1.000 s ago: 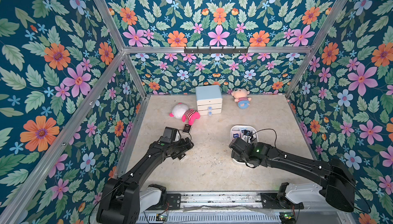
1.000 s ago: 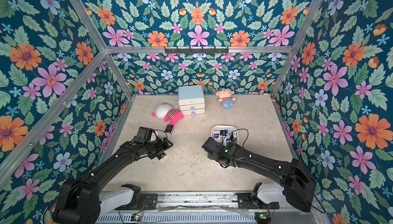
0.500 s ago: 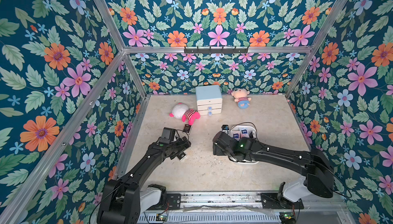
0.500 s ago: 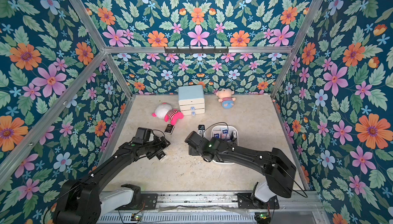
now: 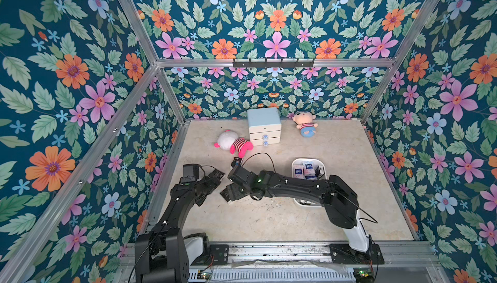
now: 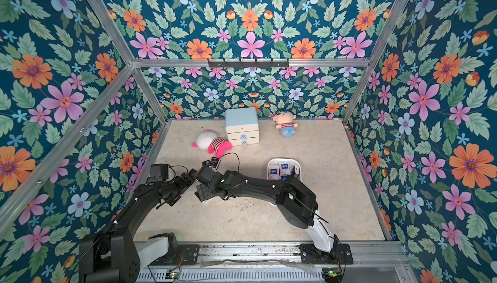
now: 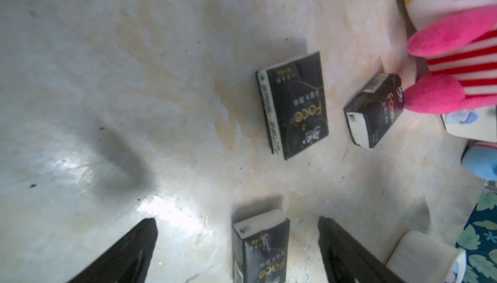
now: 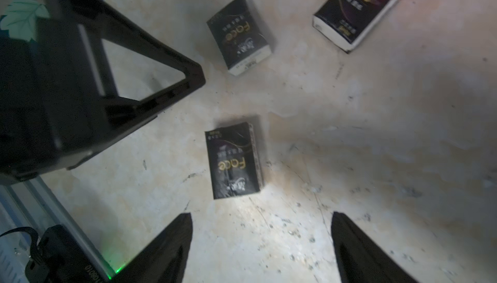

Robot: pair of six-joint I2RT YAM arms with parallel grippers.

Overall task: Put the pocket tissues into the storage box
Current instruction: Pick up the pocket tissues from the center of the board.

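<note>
Right gripper (image 8: 261, 219), jaws gaping and empty, is arriving from the storage box (image 5: 308, 159) over three black Face tissue packets (image 8: 234, 160) well apart from it, starting another pickup; left gripper (image 7: 236, 219), equally wide, is straddling one ungripped.

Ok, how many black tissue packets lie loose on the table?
3: the near packet between the left gripper's open fingers, the middle packet beyond it, the far packet by the pink plush toy's foot. More may be hidden.

Drawer cabinet (image 5: 264, 125) and two plush toys by the table's (image 5: 269, 222) far edge.
Pink-striped plush (image 5: 233, 144) lies at the cabinet's left front corner, perhaps touching it; small doll (image 5: 305, 126) lies apart, to its right.
</note>
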